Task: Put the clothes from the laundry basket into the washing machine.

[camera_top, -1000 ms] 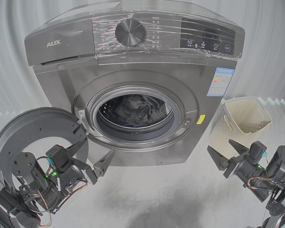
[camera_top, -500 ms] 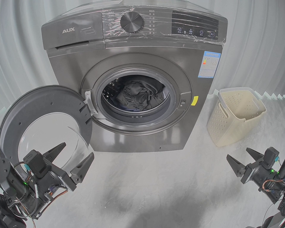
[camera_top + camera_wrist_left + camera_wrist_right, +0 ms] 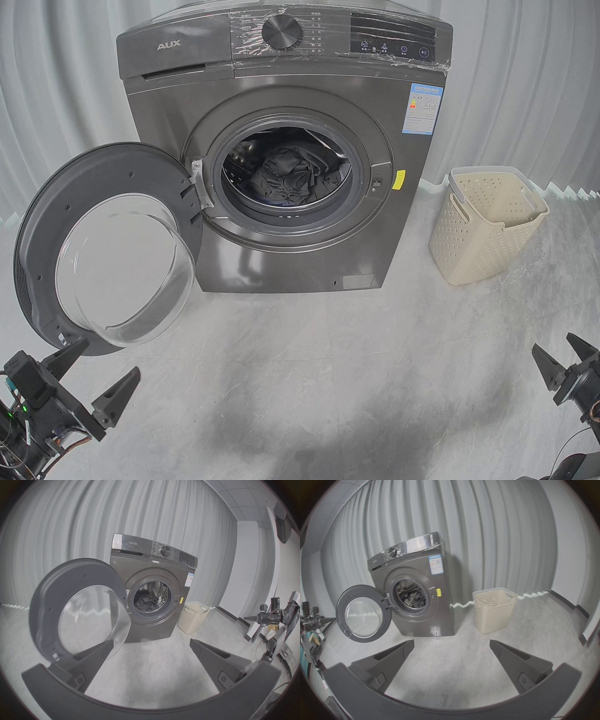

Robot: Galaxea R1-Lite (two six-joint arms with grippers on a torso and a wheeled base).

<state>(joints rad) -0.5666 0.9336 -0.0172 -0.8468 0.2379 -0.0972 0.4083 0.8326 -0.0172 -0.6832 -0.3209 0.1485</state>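
Dark crumpled clothes [image 3: 289, 175] are lying in the grey metal washing machine [image 3: 281, 269], so your left gripper [image 3: 109, 357] and right gripper [image 3: 553, 342] are hanging splayed, empty.

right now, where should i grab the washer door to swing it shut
Grip the door by its rim at the free edge, opposite the hinge, coming from the robot's left with the open left gripper. The door stands swung wide, and the bulging glass centre offers no hold, so the rim looks best.

A staged test room: washing machine [image 3: 294, 262] on bare grey floor [image 3: 344, 375], curtains [image 3: 62, 81] behind it.
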